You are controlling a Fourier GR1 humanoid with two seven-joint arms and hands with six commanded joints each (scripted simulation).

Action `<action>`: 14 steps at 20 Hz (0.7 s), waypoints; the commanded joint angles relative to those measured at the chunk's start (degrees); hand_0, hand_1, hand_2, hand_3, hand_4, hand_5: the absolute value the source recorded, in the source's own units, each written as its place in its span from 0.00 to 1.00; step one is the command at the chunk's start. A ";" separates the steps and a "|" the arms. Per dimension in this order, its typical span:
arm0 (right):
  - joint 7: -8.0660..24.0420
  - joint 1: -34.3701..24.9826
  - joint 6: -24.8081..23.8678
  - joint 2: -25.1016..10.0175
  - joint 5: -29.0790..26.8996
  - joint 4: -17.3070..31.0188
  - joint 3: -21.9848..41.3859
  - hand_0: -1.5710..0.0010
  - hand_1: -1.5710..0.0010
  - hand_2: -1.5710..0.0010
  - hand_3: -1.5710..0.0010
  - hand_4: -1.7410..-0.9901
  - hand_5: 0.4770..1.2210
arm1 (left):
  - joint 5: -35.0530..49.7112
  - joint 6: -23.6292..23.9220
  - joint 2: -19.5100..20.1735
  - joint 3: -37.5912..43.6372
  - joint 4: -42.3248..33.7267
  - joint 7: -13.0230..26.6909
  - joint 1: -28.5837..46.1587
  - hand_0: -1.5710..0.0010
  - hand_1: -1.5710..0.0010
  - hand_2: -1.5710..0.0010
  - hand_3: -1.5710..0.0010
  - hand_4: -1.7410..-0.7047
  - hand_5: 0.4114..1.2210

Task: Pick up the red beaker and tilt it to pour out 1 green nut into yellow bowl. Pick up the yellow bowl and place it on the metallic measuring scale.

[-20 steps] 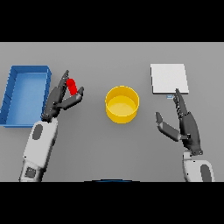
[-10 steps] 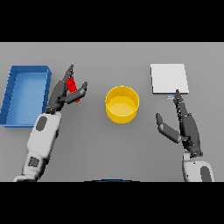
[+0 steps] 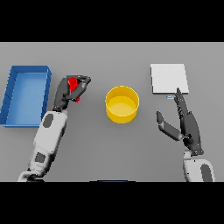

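Observation:
The red beaker (image 3: 73, 83) stands left of centre, mostly covered by my left hand (image 3: 65, 92), whose fingers and thumb curl round it. The yellow bowl (image 3: 122, 104) sits at the table's middle, to the right of that hand and apart from it. At the back right lies the flat metallic measuring scale (image 3: 169, 78). My right hand (image 3: 186, 124) hovers open in front of the scale, fingers straight and pointing toward it, holding nothing. No green nut shows in the view.
A blue rectangular bin (image 3: 25, 94) stands at the far left, just beyond my left arm.
My left hand has closed its fingers round the red beaker. The right hand has stayed where it was.

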 commanded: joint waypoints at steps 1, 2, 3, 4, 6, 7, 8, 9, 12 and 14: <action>0.50 -0.17 0.11 -0.02 -0.32 0.31 -0.22 1.00 1.00 1.00 1.00 0.59 0.27 | -0.55 0.93 -0.60 -0.21 -0.21 -0.98 0.28 0.15 0.15 0.14 0.14 0.23 0.89; 0.45 -0.46 0.38 0.01 -0.76 0.01 -0.22 1.00 1.00 1.00 1.00 0.58 0.28 | -0.22 1.11 -0.60 -0.06 0.00 -1.71 0.02 0.12 0.12 0.11 0.12 0.18 0.89; -0.02 -0.28 0.20 0.17 -0.04 0.29 0.21 1.00 1.00 1.00 1.00 0.59 0.28 | 0.59 1.06 -0.47 0.11 -0.45 -1.77 -0.10 0.10 0.09 0.09 0.09 0.15 0.88; -0.59 -0.06 0.31 -0.03 -0.06 0.21 0.13 1.00 1.00 1.00 1.00 0.60 0.27 | 1.08 0.78 -0.23 -0.04 -0.87 -1.84 0.05 0.08 0.07 0.07 0.07 0.12 0.87; -1.23 0.23 0.08 0.48 0.95 0.54 0.95 1.00 1.00 1.00 1.00 0.62 0.26 | 1.65 0.79 0.17 -0.58 -1.83 -2.02 -0.08 0.05 0.05 0.05 0.05 0.07 0.86; -1.05 0.09 -0.10 0.14 1.39 0.81 0.82 1.00 1.00 1.00 1.00 0.64 0.26 | 1.76 1.46 0.24 -0.97 -3.20 -2.01 0.03 0.04 0.04 0.04 0.04 0.06 0.85; -1.50 -0.05 -0.15 0.28 1.55 1.15 0.96 1.00 1.00 1.00 1.00 0.65 0.26 | 2.01 1.48 0.98 -1.30 -5.11 -1.75 0.32 0.03 0.03 0.03 0.03 0.05 0.85; -0.99 -0.55 -0.16 0.24 1.59 1.46 0.89 1.00 1.00 1.00 1.00 0.64 0.26 | 1.75 2.02 1.22 -1.89 -6.25 -1.53 0.33 0.02 0.02 0.02 0.02 0.04 0.85; -2.90 0.35 -0.29 0.11 2.37 1.08 1.31 1.00 1.00 1.00 1.00 0.66 0.26 | -0.91 2.73 2.53 -5.53 -10.68 1.92 0.14 0.01 0.01 0.01 0.01 0.02 0.85; -2.63 0.59 -1.15 -0.05 3.39 0.57 1.29 1.00 1.00 1.00 1.00 0.66 0.28 | -4.67 1.22 5.07 -9.76 -12.75 5.82 -1.26 0.01 0.01 0.01 0.01 0.01 0.87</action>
